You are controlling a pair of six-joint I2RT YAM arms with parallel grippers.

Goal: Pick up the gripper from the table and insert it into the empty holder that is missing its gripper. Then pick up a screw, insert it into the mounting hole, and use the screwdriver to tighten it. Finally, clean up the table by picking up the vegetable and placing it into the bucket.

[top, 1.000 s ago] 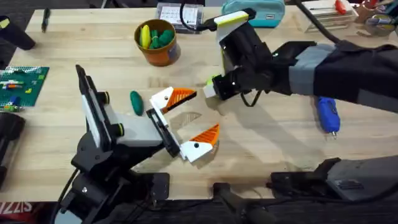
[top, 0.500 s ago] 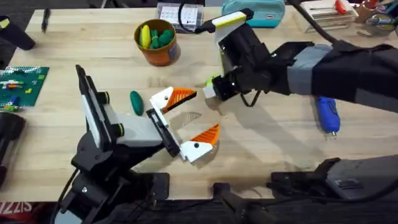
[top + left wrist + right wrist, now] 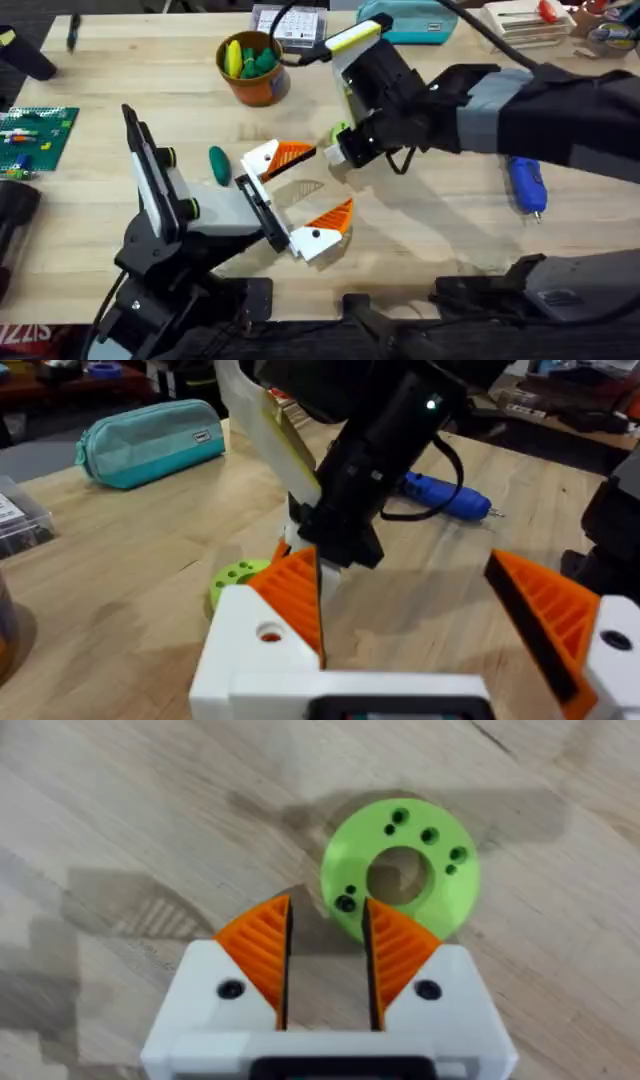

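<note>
Hovering over the green ring, the right hand sits nearly clenched; the left hand is released.

Orange, lime and bright blue on pale wood

White end effector shows orange ribbed pads over a lime-green holed disc; the bench is light grained wood, the screwdriver bright blue, the vegetable dark green, the bucket orange-brown, the pouch teal.

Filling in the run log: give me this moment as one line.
left gripper: open, idle over table | right gripper: narrowly open beside green ring | screwdriver: on table | vegetable: on table | bucket: holds toys
</note>
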